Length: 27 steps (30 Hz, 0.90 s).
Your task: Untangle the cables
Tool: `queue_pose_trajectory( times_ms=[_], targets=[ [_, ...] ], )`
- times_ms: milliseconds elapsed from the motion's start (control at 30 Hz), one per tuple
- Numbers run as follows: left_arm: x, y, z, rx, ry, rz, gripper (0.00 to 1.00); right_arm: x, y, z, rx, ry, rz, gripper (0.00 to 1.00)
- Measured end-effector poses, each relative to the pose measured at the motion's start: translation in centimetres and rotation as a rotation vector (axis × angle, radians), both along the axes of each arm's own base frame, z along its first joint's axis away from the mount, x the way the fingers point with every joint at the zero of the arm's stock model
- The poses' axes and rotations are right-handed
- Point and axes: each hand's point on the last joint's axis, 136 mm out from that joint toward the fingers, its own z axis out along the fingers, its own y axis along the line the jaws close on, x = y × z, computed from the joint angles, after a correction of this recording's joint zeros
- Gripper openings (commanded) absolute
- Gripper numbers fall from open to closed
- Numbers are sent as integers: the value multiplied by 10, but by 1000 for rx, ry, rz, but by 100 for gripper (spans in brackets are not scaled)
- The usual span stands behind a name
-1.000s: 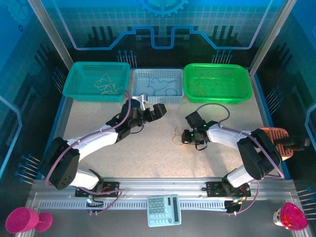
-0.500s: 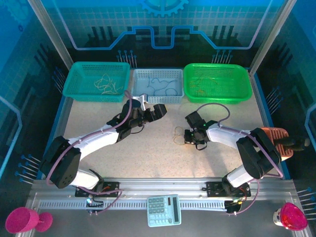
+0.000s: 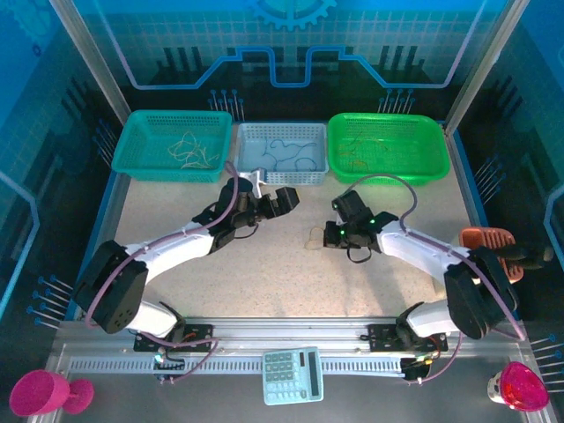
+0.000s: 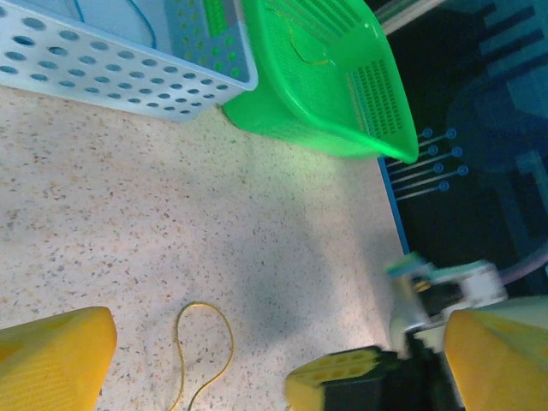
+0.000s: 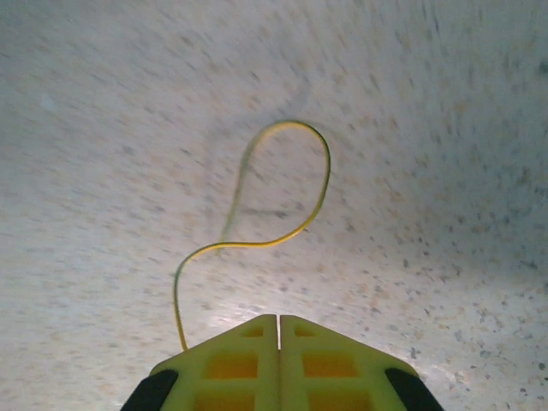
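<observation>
Between our right fingers (image 5: 231,364), just snapped shut, we pinch one end of the yellow cable (image 5: 324,175); its loop curls just beyond over the surface (image 5: 445,120). Left fingers (image 4: 51,360) gape wide, empty. Strand likely free to lift.

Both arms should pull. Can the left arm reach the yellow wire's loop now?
Probably yes: the left fingers stand open, bare table lies before the yellow wire's loop, and the right fingers pinch only its end.
</observation>
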Motion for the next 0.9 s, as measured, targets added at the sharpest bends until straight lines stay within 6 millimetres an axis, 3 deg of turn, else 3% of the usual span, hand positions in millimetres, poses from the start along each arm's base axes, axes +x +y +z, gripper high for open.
queue_pose_trajectory(
  times_ms=[233, 400, 700, 900],
  targets=[
    [-21, -19, -6, 31, -88, -193, 93, 31, 4, 78, 87, -166, 22, 0],
    [-38, -34, -5, 75, -151, -310, 89, 39, 6, 107, 114, -214, 59, 0],
    [-37, -61, 24, 140, -283, -414, 83, 31, 14, 120, 146, -204, 129, 0],
    [-38, -78, 19, 155, -289, -471, 70, 29, 13, 119, 149, -188, 131, 0]
  ],
)
